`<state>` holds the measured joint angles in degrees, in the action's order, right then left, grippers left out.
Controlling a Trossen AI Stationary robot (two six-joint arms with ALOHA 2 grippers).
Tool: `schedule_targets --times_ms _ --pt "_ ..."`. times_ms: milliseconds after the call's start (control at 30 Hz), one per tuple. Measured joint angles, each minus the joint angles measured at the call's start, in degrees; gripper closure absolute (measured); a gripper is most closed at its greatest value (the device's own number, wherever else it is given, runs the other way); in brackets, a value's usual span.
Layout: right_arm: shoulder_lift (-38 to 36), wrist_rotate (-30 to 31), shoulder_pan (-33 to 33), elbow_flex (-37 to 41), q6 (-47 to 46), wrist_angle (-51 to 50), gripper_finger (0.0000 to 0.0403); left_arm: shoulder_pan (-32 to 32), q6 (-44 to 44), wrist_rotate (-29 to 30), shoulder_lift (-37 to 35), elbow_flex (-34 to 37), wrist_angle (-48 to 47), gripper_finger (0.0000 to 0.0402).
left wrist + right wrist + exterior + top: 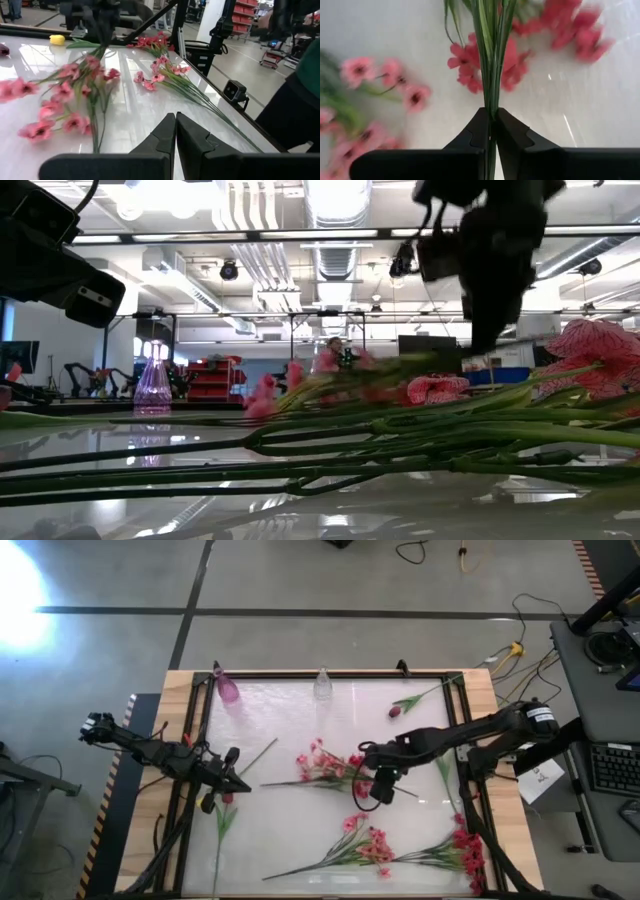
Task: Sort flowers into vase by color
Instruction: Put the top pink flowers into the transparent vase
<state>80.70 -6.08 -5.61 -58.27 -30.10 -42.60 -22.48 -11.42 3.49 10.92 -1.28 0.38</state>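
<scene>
The right gripper (491, 131) pinches the green stems of a pink flower spray (330, 768) — the one lying mid-table, between the clear vase (322, 685) and the table's near edge. The left gripper (238, 783), fingers pressed together and empty, hovers beside the yellow bud (207, 805), well apart from that vase.

A keyboard (607, 767) is sitting on a desk (590, 690) beside the table (175, 700), cables (520, 645) are trailing over the floor (300, 580), and red bins (210, 378) are standing behind.
</scene>
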Motion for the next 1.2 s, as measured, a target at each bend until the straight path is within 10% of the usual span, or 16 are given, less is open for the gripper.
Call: schedule_targets --times_ms 300,933,1200 --pt "-0.56 0.98 2.16 -13.38 4.13 0.34 0.0387 0.0 -5.35 7.41 -0.02 0.02 7.64 0.0402" --pt "13.8 10.69 34.25 -4.55 22.48 91.82 0.0388 0.0 -14.34 16.76 1.96 0.02 47.5 0.0402" --pt "25.62 10.16 37.45 -9.51 22.93 101.43 0.0388 -0.02 -14.18 27.17 7.58 0.02 47.17 0.0402"
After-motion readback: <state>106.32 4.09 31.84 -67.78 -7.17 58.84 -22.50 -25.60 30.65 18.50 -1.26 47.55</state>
